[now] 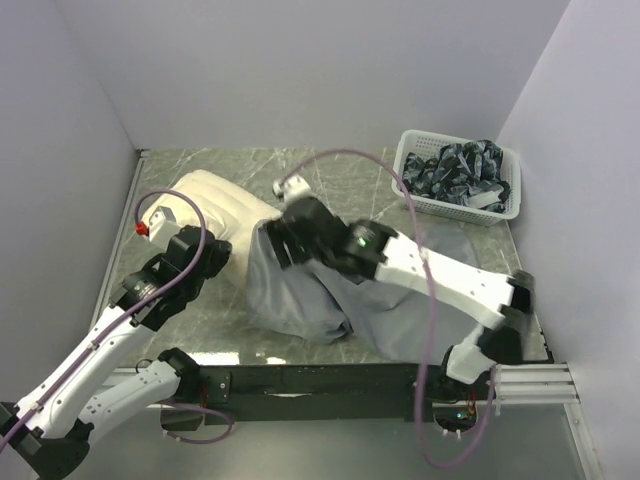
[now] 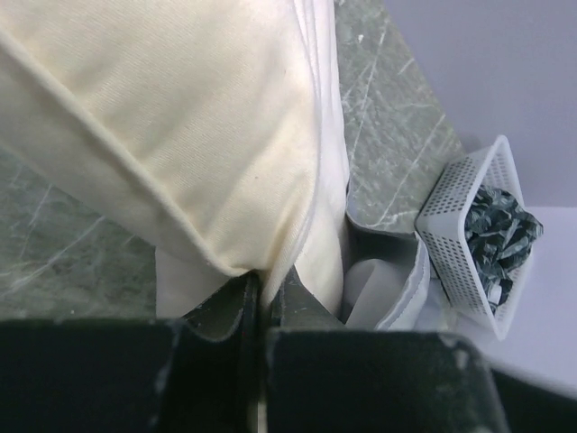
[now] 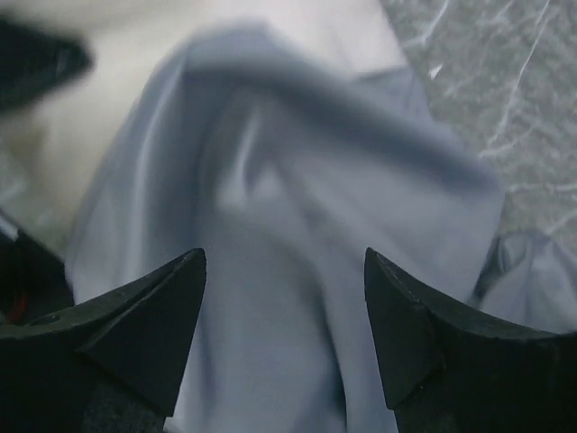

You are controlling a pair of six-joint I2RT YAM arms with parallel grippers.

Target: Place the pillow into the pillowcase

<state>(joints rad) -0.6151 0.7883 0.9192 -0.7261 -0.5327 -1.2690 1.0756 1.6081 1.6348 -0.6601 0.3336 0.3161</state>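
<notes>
Marble table (image 1: 340,165): left fingers (image 2: 221,316) pinch pillow (image 2: 180,117) corner; right fingers (image 3: 153,316) gape over pillowcase (image 3: 297,225).

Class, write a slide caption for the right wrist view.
Open right gripper over the grey pillowcase, with the cream pillow beyond.

I've got bare tabletop (image 1: 225,318) near-left to sneak through; basket (image 1: 460,178) blocks back right, pillow (image 1: 225,210) and pillowcase (image 1: 300,295) hog the middle.
</notes>
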